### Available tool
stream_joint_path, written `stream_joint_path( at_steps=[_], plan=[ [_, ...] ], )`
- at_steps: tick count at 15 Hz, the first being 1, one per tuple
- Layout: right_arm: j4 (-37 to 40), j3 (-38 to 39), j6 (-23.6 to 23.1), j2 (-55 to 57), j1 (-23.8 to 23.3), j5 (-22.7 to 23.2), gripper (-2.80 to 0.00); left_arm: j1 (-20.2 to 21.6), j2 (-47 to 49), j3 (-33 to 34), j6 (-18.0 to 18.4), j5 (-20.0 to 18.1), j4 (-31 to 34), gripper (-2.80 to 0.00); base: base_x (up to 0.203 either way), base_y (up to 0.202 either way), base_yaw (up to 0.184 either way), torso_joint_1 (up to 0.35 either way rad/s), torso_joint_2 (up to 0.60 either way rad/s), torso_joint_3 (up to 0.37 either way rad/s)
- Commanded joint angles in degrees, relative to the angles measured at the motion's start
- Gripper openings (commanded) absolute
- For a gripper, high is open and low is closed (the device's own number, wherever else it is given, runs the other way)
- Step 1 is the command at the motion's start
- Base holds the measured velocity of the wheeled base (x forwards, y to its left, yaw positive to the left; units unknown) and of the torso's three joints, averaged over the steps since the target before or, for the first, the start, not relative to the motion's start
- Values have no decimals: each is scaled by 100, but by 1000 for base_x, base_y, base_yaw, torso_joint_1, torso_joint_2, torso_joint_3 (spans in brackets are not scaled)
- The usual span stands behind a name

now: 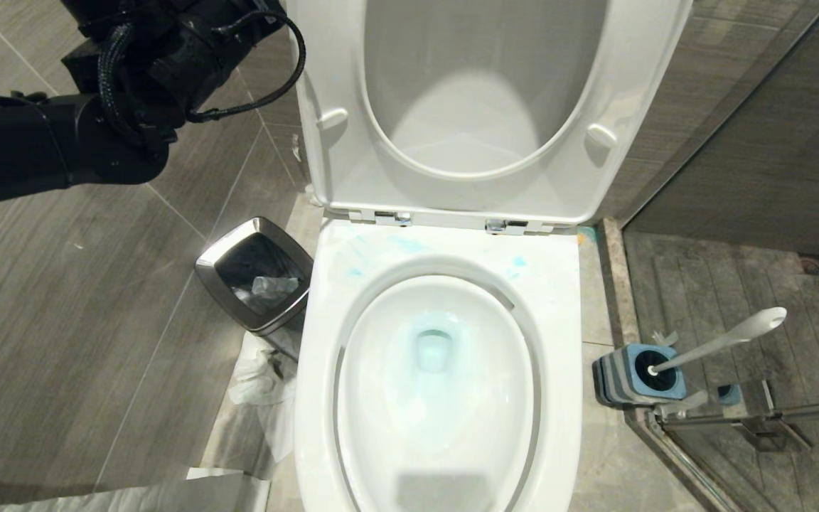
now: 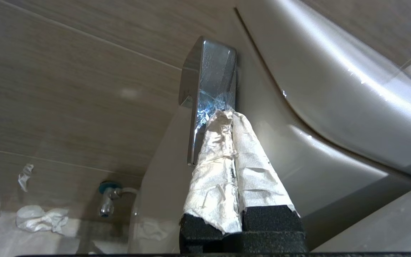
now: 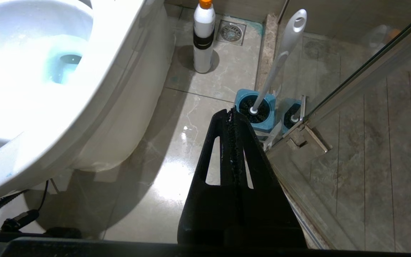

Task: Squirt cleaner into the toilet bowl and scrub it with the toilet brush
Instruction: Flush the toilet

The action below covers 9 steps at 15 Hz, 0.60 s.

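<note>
Beside grey floor tiles, the toilet bowl (image 1: pixel 559 299) shows pale-blue cleaner (image 1: pixel 434 341) tint.

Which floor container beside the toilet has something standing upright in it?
The blue-and-grey holder on the robot's right, by the glass door: the toilet brush stands in it. The steel-rimmed bin on the other side holds only crumpled waste.

Bathroom setting: grey wood-grain wall tiles (image 1: pixel 61 284), glossy beige floor (image 3: pixel 177 107) with drain (image 3: pixel 231 33), glass shower partition (image 1: pixel 772 441), steel-rimmed bin (image 1: pixel 257 274).
</note>
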Motion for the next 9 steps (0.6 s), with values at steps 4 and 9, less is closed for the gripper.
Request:
stream_joint_path(
  at_steps=[4, 9],
  plan=[
    [-7, 141, -4, 7, 0, 4, -280, 41, 181, 5, 172, -52, 137, -280, 0, 0, 0, 0, 0, 0],
    [-5, 141, -4, 7, 0, 4, -280, 32, 196, 5, 180, -20, 120, -280, 0, 0, 0, 0, 0, 0]
  ],
)
